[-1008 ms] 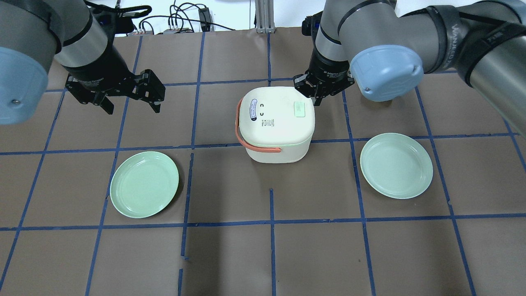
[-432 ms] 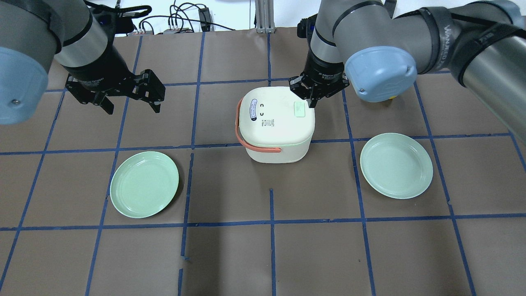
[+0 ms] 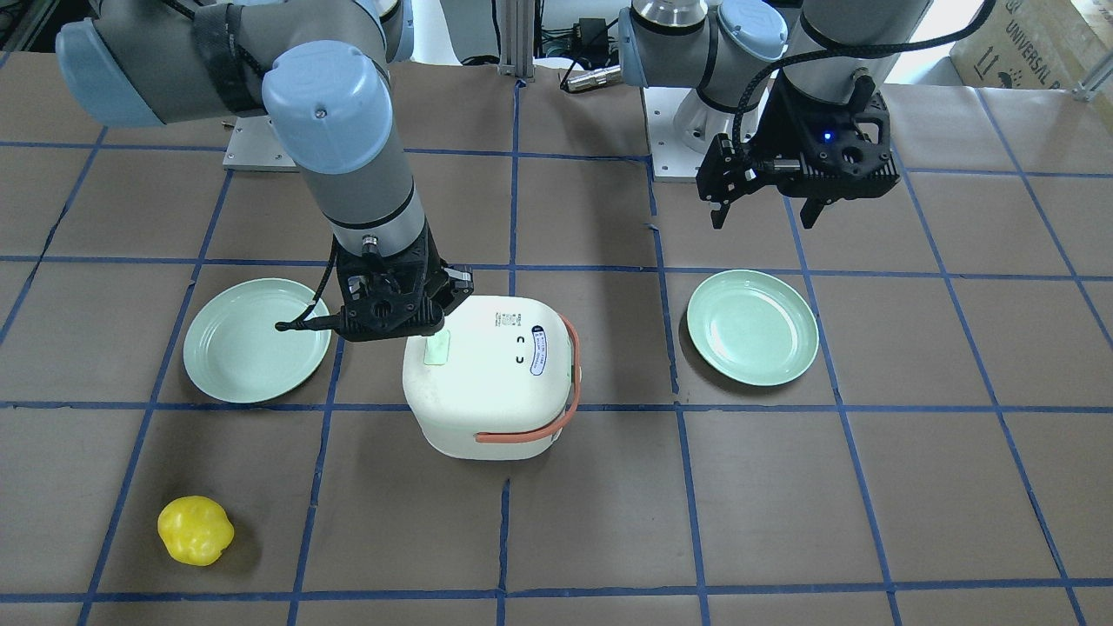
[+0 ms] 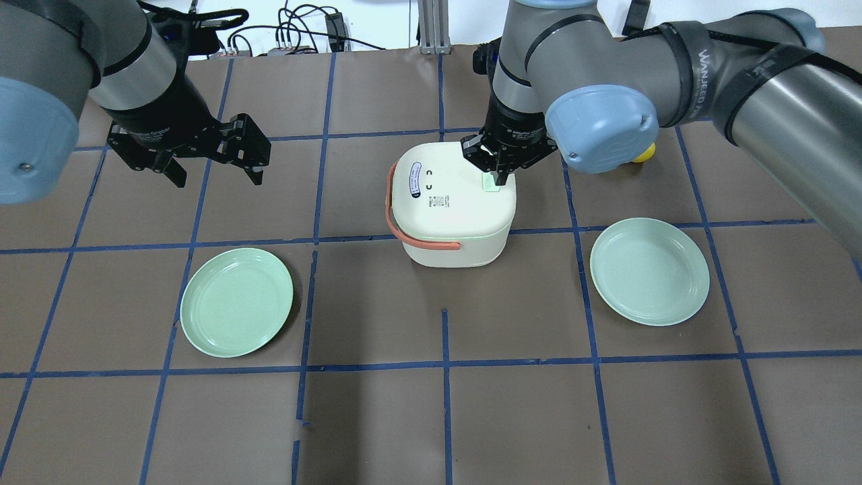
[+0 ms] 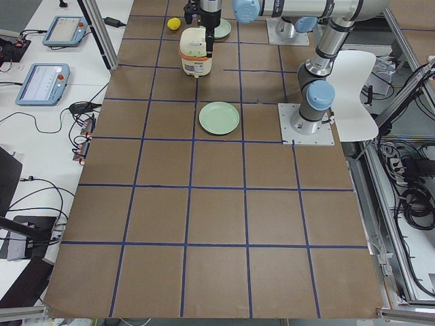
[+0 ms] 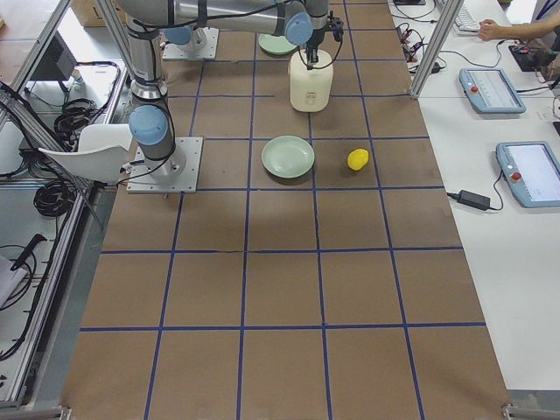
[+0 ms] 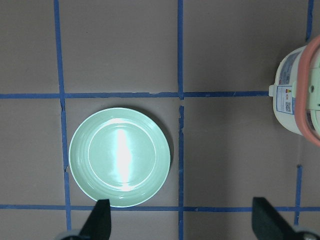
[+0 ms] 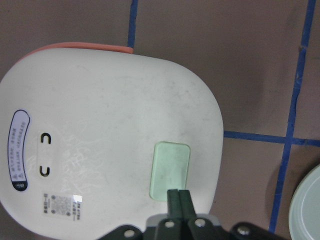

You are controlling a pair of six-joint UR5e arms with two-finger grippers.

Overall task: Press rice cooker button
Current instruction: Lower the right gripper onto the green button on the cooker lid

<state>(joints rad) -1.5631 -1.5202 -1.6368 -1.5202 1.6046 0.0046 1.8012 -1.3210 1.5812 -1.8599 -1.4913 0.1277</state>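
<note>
Pale green round plastic plate (image 4: pixel 236 301) lies near left on the brown papered table (image 4: pixel 444 417), a second plate (image 4: pixel 649 271) near right. Between them, farther, stands the cream-white rounded-square rice cooker (image 4: pixel 451 202). The right tool (image 4: pixel 497 176), fingers pressed together, points at its lid's pale green rectangular button (image 8: pixel 170 170). Far left, the left tool (image 4: pixel 217 174) hangs spread wide.

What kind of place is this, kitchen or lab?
Most likely a robotics lab, not a kitchen: UR5e arms mounted on a table gridded with blue tape, and a teach pendant on the side bench.
</note>
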